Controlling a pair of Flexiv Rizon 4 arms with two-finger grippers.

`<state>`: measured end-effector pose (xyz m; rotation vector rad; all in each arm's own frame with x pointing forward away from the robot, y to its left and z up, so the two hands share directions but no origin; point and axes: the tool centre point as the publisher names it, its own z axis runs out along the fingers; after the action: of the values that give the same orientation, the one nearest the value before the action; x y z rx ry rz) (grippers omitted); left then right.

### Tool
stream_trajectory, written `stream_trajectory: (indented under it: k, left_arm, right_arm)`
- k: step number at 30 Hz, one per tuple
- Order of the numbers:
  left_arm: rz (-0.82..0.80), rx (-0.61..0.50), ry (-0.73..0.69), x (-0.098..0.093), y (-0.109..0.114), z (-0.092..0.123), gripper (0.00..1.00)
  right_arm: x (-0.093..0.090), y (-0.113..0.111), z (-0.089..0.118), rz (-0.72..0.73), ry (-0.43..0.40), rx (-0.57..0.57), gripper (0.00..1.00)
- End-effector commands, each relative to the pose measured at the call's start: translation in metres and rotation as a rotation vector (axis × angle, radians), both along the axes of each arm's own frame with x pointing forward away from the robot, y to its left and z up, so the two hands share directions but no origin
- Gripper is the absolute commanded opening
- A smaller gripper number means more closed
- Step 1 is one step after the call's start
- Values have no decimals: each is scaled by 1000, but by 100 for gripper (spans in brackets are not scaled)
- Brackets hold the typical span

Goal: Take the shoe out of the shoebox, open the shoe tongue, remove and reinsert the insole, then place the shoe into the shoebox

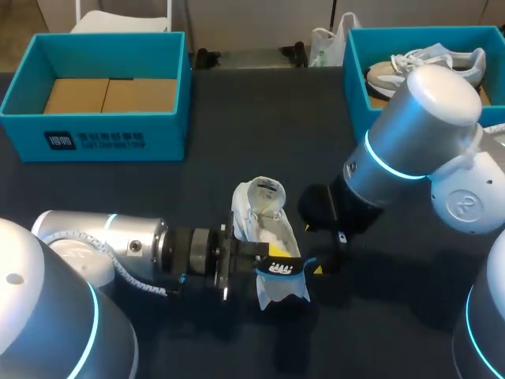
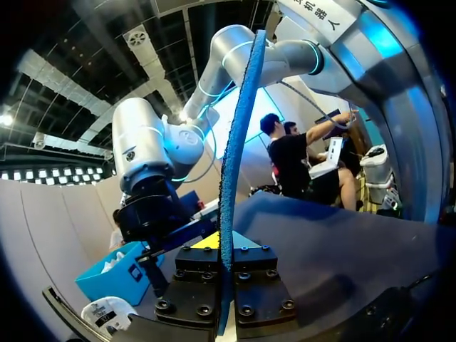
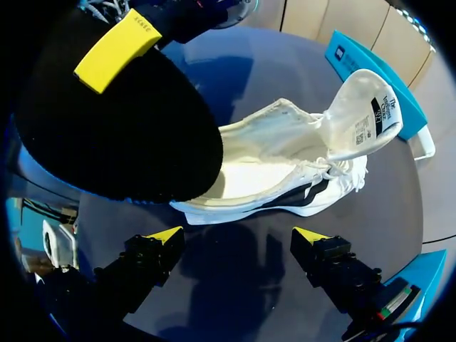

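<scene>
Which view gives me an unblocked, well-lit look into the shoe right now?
Head view: best; the shoe is evenly lit, opening showing. Left wrist view: the insole, edge-on in the left gripper, splits the scene; only the shoe's tongue shows, at the lower left. Right wrist view: a dark shape close up hides the heel; the right gripper's shadow falls on the table before the shoe.

I take this for a robotics lab rather than a home or a shop. I am two silver jointed arms, my left arm [image 1: 102, 245] and my right arm [image 1: 410, 142], each ringed with a glowing cyan band, over a plain dark counter [image 1: 237, 118]. It is laid out like a test setup: a teal shoebox [image 1: 95, 130] lined with bare cardboard [image 1: 110, 95], a second teal shoebox [image 1: 353, 79] holding a trainer [image 1: 426, 63], and a lone white shoe [image 1: 264, 225] between them.
</scene>
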<state>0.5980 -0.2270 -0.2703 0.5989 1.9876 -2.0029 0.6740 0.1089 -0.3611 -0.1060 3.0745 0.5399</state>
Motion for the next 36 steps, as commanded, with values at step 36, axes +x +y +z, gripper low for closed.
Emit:
stream_trajectory:
  k: [36]
  left_arm:
    - [99,20,20,16,-8,-31,0]
  right_arm:
    - [-1,1,-1,-1,-3,-2,100]
